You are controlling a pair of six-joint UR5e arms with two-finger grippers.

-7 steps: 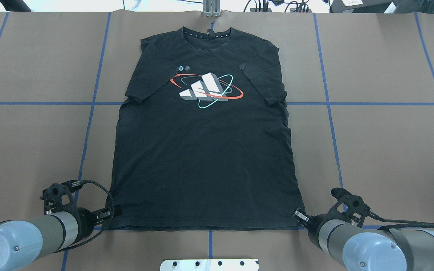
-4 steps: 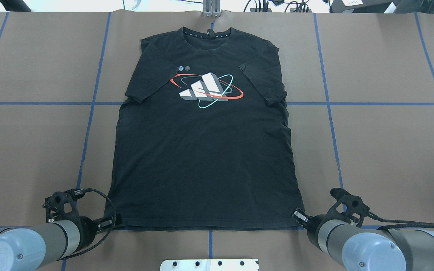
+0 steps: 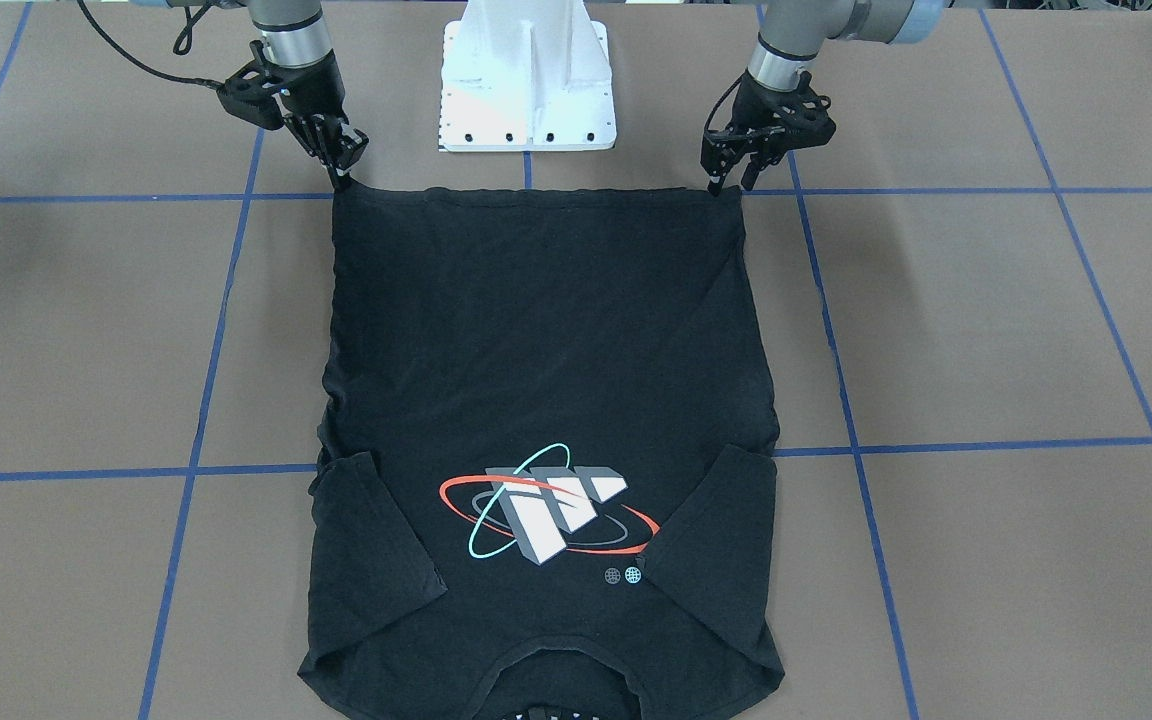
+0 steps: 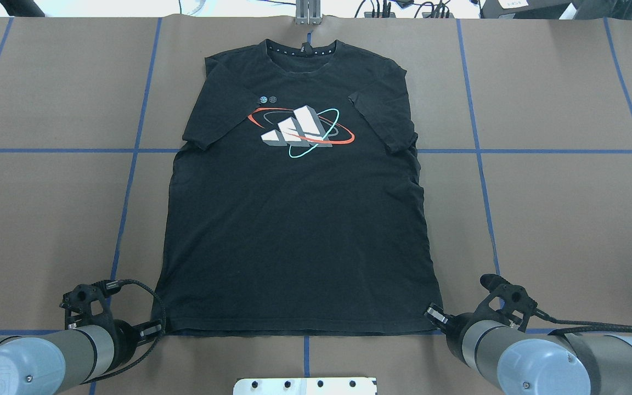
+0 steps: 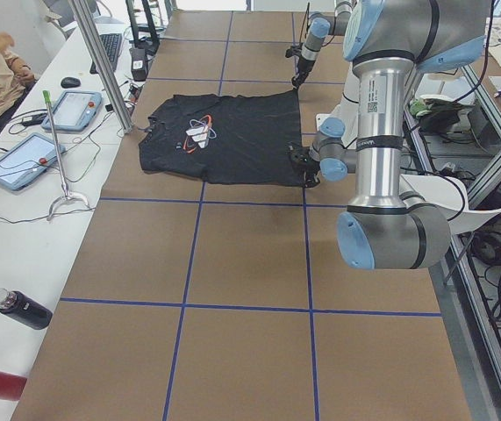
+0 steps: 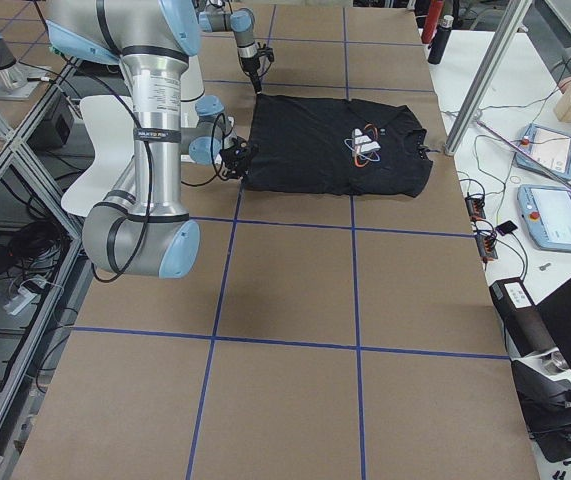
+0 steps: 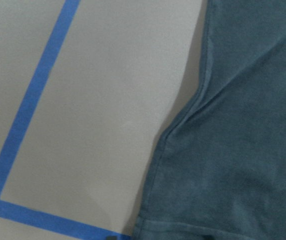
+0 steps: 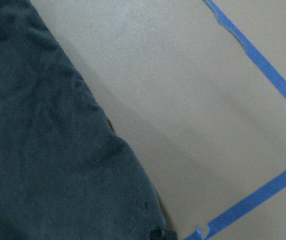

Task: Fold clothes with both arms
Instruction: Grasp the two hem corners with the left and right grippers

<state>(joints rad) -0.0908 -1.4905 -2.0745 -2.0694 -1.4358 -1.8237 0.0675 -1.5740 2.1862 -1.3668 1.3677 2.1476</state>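
the t-shirt [image 4: 294, 230] lies flat and face up in the middle of the worktop [image 4: 557, 219]. its collar [image 4: 301, 50] is at the far edge and its hem is nearest the robot, with both sleeves turned in over the chest beside the logo [image 4: 300, 131]. the left arm [image 4: 30, 359] and right arm [image 4: 541, 365] each sit low at one hem corner. the right jaws look closed on their corner, the left jaws are still closing on theirs. taking both corners at once is, by my reading, how you keep the hem straight while it is carried up toward the collar for the first fold.

look at the front-facing view for the grip. there the tips come down onto the corners, the hem runs straight between them, and a slanting crease [image 3: 726, 260] leads away from the left arm's corner. the overhead view hides those tips behind the wrists but gives you the whole outline squared to the blue tape [image 4: 475, 109]. the wrist views show only the shirt's edge, bare worktop and tape, with hardly any of the jaws.
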